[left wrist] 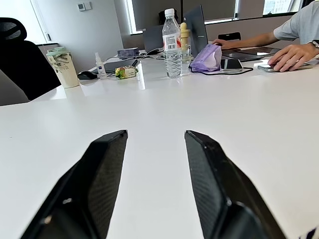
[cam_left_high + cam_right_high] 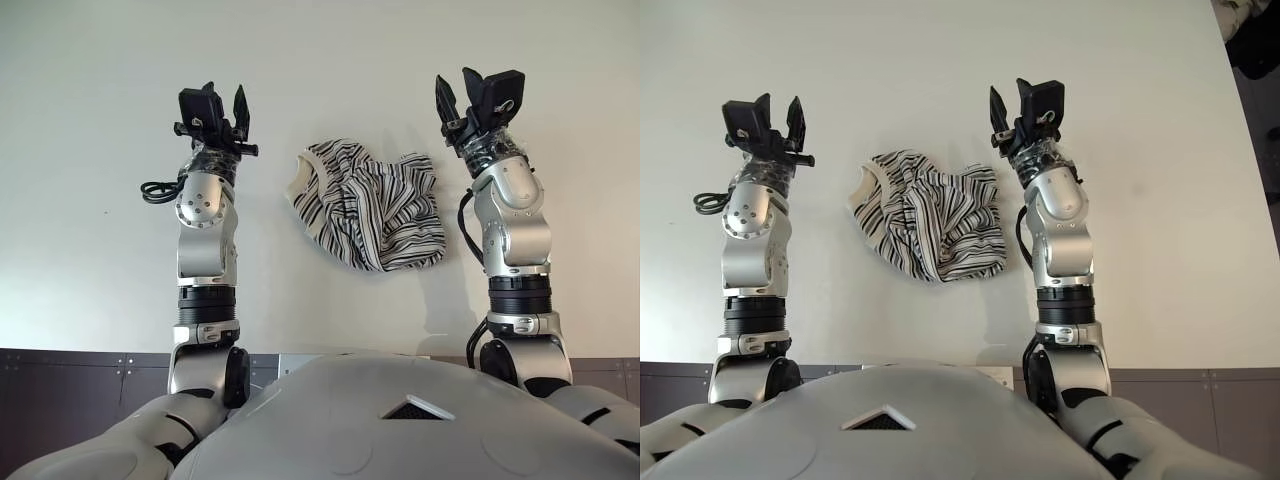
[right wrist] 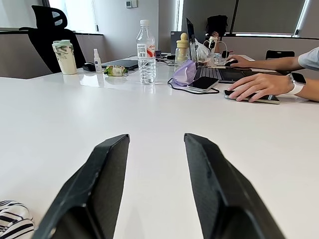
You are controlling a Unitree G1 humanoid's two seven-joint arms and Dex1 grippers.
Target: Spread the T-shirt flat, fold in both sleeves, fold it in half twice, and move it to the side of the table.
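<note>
So basically nothing's done yet. The T-shirt (image 2: 368, 205) is a crumpled striped heap sitting in the centre of the head view, a bit above the middle, on the white table (image 2: 100, 80). It's bunched up and twisted on itself. I think that's the collar at its upper left edge, but I can't pick out either sleeve. The left gripper (image 2: 224, 95) is at the upper left of the frame and the right gripper (image 2: 457, 92) is at the upper right, one on each side of the heap and both clear of the cloth. Both have their fingers spread moderately wide with nothing between them, and the wrist views show bare tabletop through the gap. My read: we're at the very start. The shirt still has to be pulled out flat, then both sleeves go in, then the two half folds, then the slide to the table's side. The first grab probably needs an edge or corner teased out of that bundle.
</note>
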